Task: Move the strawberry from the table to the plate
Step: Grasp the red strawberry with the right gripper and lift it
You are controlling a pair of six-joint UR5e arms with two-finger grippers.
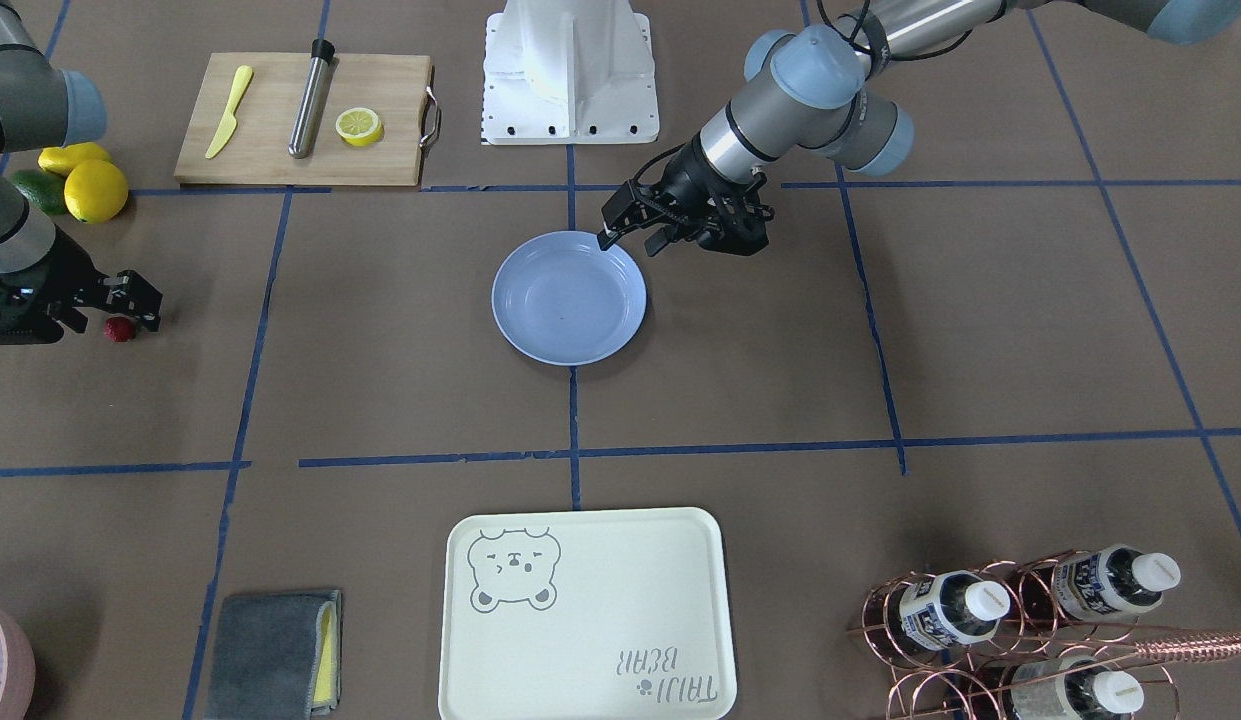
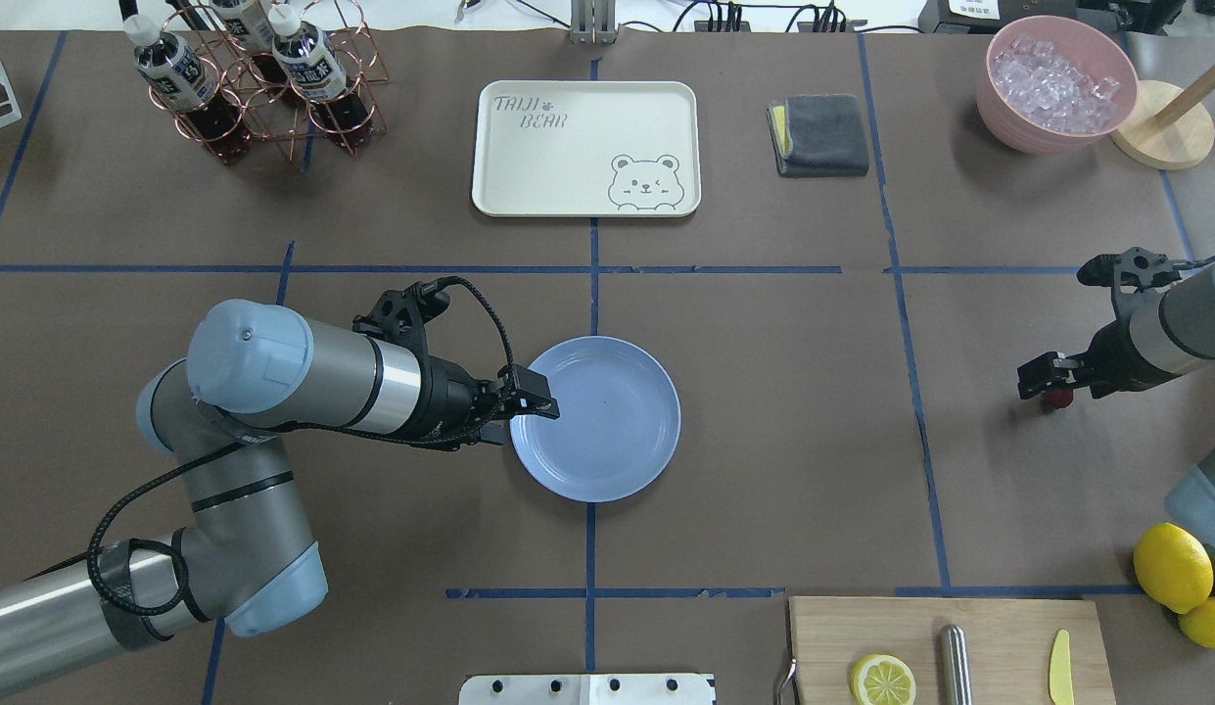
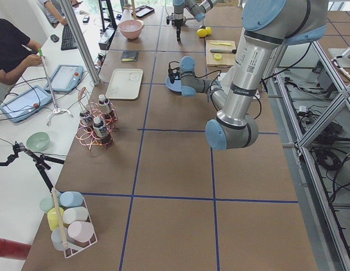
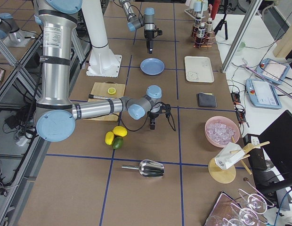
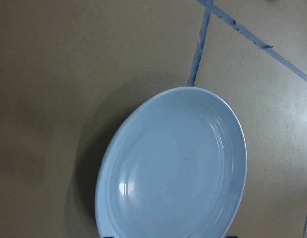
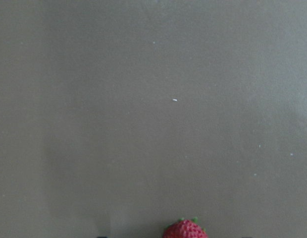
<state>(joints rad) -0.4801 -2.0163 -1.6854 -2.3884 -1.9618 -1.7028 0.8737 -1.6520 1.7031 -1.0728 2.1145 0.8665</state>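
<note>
The small red strawberry (image 1: 120,329) lies on the brown table (image 1: 400,340) far out on the robot's right side. My right gripper (image 1: 118,312) hangs low over it, open, a finger on either side. The right wrist view shows the strawberry (image 6: 185,230) at the bottom edge, midway between the fingers, resting on the table. From overhead the strawberry (image 2: 1059,398) peeks out under the right gripper (image 2: 1055,382). The light blue plate (image 2: 617,431) sits at the table's centre, bare inside. My left gripper (image 2: 535,399) hovers open over its near-left rim, holding nothing; the left wrist view shows the plate (image 5: 178,168) below.
Lemons (image 2: 1172,566) and a green avocado lie near the right arm's base, beside a wooden cutting board (image 2: 999,627) with a lemon half, metal rod and yellow knife. Beyond stand the cream bear tray (image 2: 585,147), a grey cloth (image 2: 820,133), a pink ice bowl (image 2: 1055,82) and a copper bottle rack (image 2: 255,78).
</note>
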